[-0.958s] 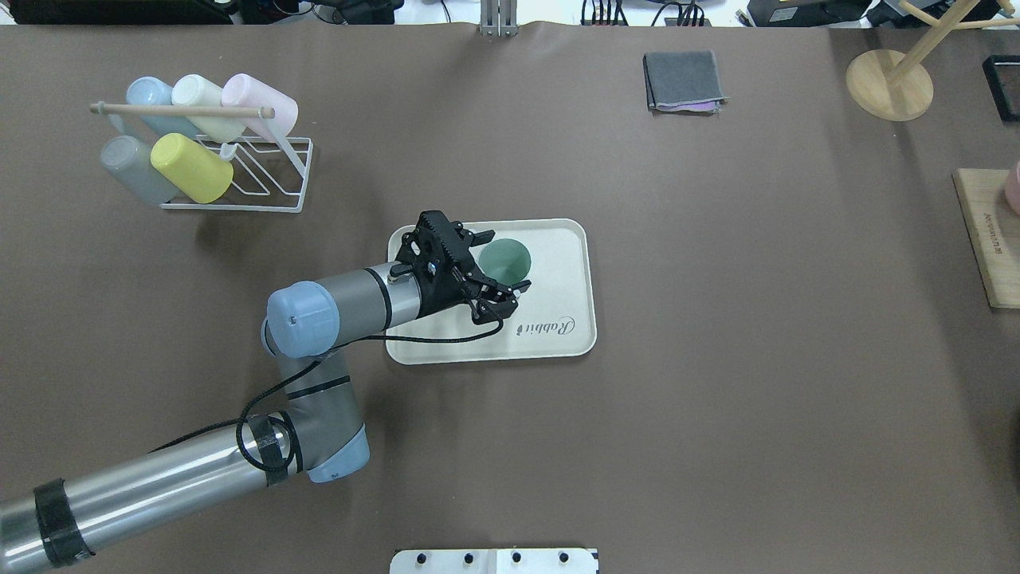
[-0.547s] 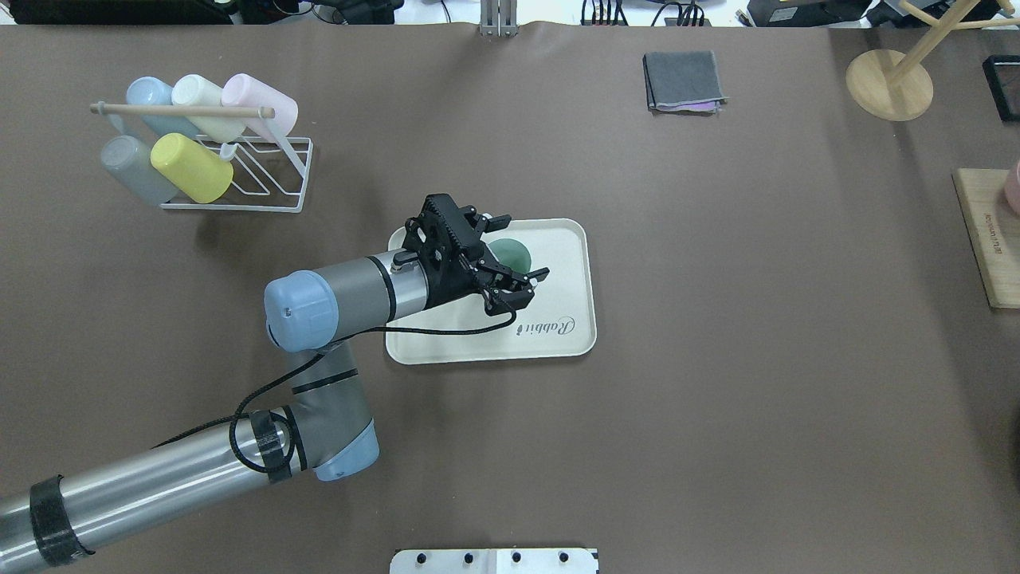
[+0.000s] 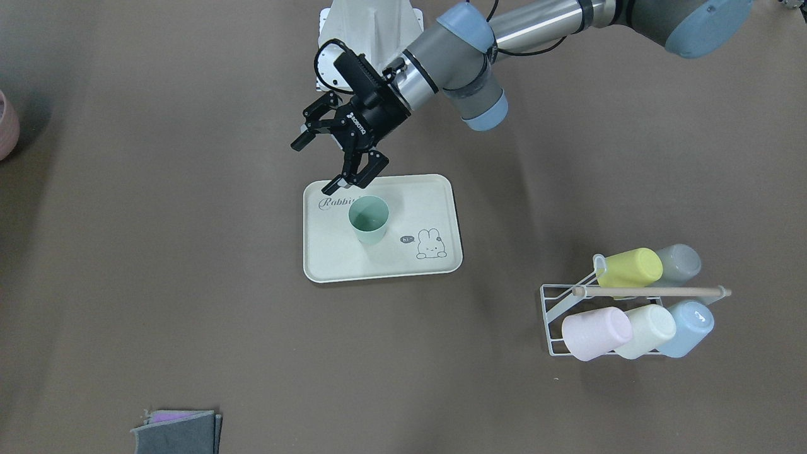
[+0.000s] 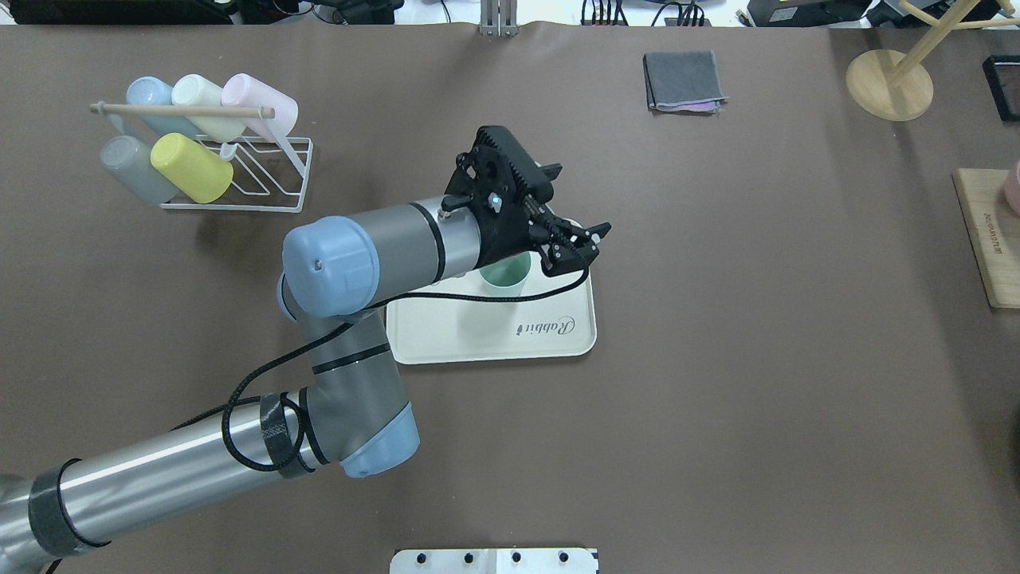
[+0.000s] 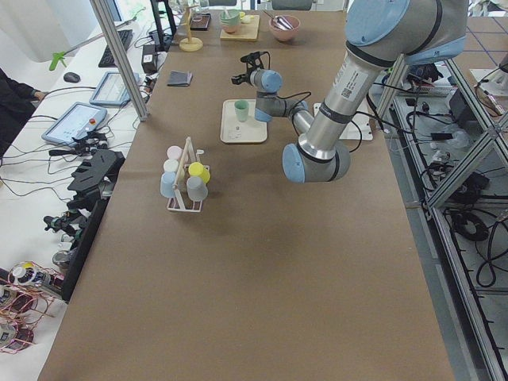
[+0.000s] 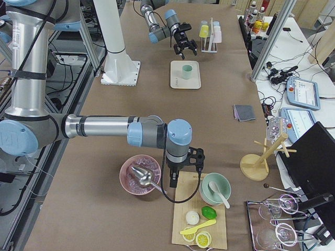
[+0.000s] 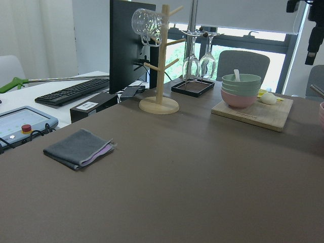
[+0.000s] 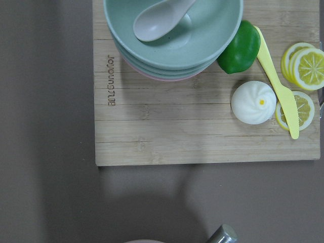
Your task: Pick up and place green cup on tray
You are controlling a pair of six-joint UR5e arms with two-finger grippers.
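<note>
Green cup (image 3: 369, 219) stands upright on the tray (image 3: 410, 268), mid-bench. Left end effector (image 3: 313, 167) hovers high above the tray, jaws spread wide, holding nothing. Right end effector (image 6: 183, 172) sits near the bench's right end; jaws open, holding nothing.

A robotics lab (teach pendant (image 6: 302, 90), monitor (image 7: 129, 45), keyboard (image 7: 76, 91)).

A table (image 4: 717, 383) covered in dull brown sheeting carries a rectangular cream plastic tray (image 4: 570, 339) near its middle. A white wire rack (image 4: 239, 209) stands toward the robot's left and a folded grey cloth (image 4: 684, 80) lies by the far edge. A round-based wooden stand (image 4: 888, 86) and a pale wooden board (image 4: 986, 239) are at the right.
</note>
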